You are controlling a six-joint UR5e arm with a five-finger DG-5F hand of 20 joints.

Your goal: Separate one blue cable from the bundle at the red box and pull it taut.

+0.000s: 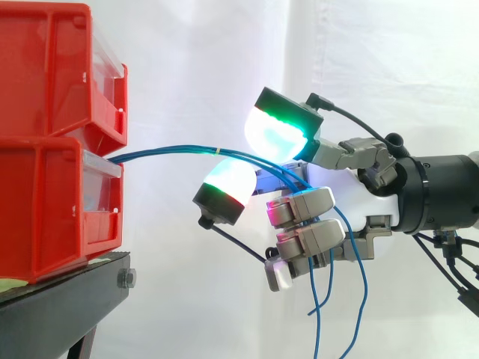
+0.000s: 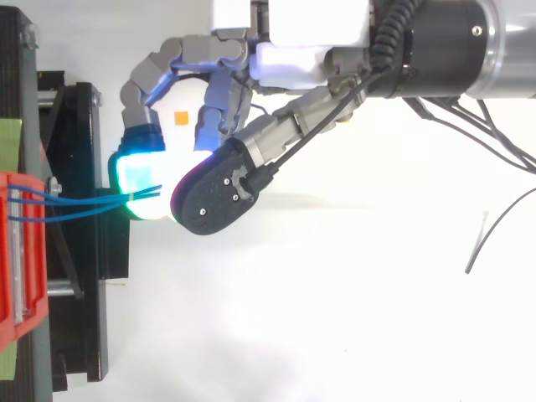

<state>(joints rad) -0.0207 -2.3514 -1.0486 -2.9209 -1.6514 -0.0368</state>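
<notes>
At far left, stacked red plastic bins [image 1: 52, 142] w/ thin blue cables [image 1: 172, 153] coming out of the lower one's front, bunched, arcing gently right into robot hand [image 1: 352, 198]. Fingers [image 1: 303, 207] curled round them, loose ends dangling below.

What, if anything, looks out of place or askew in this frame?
Nothing looks damaged or spilled. The red bins sit stacked on the black stand. The one oddity: several blue cables run together from the bins into the curled hand, none split off, and their loose ends dangle below it.
</notes>
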